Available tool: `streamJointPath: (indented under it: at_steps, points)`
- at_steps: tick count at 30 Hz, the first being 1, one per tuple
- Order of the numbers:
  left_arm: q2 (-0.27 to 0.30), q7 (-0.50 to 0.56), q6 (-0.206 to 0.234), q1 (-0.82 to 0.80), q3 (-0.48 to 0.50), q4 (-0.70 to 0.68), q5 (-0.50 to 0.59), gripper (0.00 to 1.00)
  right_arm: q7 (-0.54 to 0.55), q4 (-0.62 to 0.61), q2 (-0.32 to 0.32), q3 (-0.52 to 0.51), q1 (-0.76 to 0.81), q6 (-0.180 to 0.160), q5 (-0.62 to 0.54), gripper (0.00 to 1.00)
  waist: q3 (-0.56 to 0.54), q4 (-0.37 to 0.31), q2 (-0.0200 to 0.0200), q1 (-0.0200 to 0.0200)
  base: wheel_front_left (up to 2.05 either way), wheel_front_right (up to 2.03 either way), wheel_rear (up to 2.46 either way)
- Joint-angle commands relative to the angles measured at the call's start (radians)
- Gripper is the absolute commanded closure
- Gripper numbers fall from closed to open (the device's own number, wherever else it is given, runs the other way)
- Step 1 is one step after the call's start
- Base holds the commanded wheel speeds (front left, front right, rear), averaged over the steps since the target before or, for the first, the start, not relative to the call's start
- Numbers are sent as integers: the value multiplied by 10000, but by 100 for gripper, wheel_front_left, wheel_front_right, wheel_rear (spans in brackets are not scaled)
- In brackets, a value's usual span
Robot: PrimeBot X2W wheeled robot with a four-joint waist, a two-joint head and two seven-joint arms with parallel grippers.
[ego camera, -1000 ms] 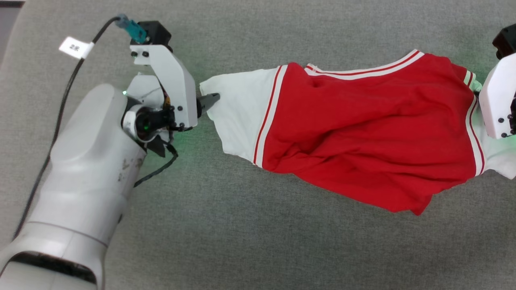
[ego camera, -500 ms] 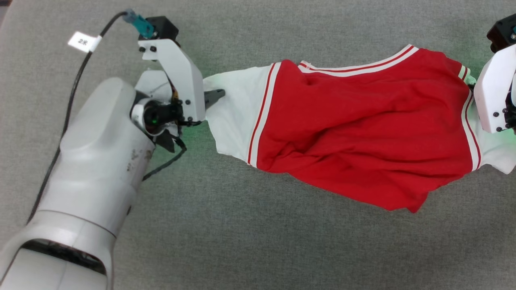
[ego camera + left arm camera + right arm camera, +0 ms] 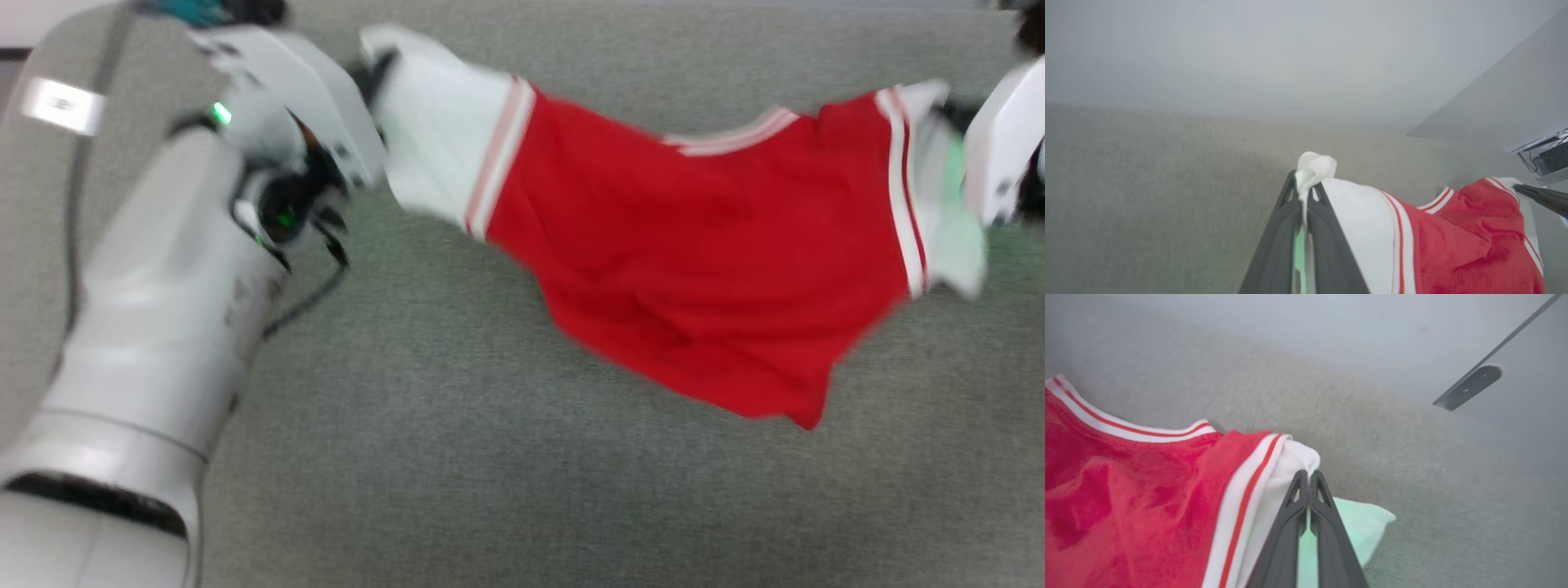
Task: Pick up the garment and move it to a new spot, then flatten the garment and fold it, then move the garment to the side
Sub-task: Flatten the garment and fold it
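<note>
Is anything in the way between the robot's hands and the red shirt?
No, nothing visible. The left hand and right hand each pinch a white sleeve of the shirt, stretched between them.

One garment [image 3: 694, 269], two claws: left claw [image 3: 1304, 182], right claw [image 3: 1308, 476].

No text can be read. A white tag [image 3: 63, 104] is carried on the cable [image 3: 77, 212], but its print is blurred beyond reading.
</note>
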Motion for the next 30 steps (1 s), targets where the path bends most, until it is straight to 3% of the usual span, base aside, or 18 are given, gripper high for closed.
streamJointPath:
  at_steps: [1, 6, 10, 19, 26, 30]
  points:
    - [-8, -812, -36, -408, 148, 205, 168, 100, -370, 122, 26, -181, -406, -17, 55, 100, -150, -238, -1, 0, 0, 0, 0]
    - [30, -2586, -9, -1633, 261, 819, 643, 100, -1458, 605, 413, -756, -1611, -17, -84, 100, 53, -507, -1, 0, 0, 0, 0]
    - [94, -3814, 337, -3015, 561, 1382, 907, 100, -2617, 1245, 823, -1363, -2928, -17, -336, 100, 359, -712, -1, 0, 0, 0, 0]
    - [210, -4960, 382, -5795, 1568, 2206, 556, 100, -4599, 2976, 1738, -2508, -6025, -17, -762, 100, 969, -980, -1, 0, 0, 0, 0]
    - [-4, -5055, 12, -5525, 1676, 2183, 213, 100, -4871, 3159, 2055, -2279, -6085, -17, -923, 100, 995, -936, -1, 0, 0, 0, 0]
    - [39, -4972, -31, -4408, 1380, 1191, -295, 100, -4944, 2413, 1721, -1852, -5203, -17, -710, 100, 885, -874, -1, 0, 0, 0, 0]
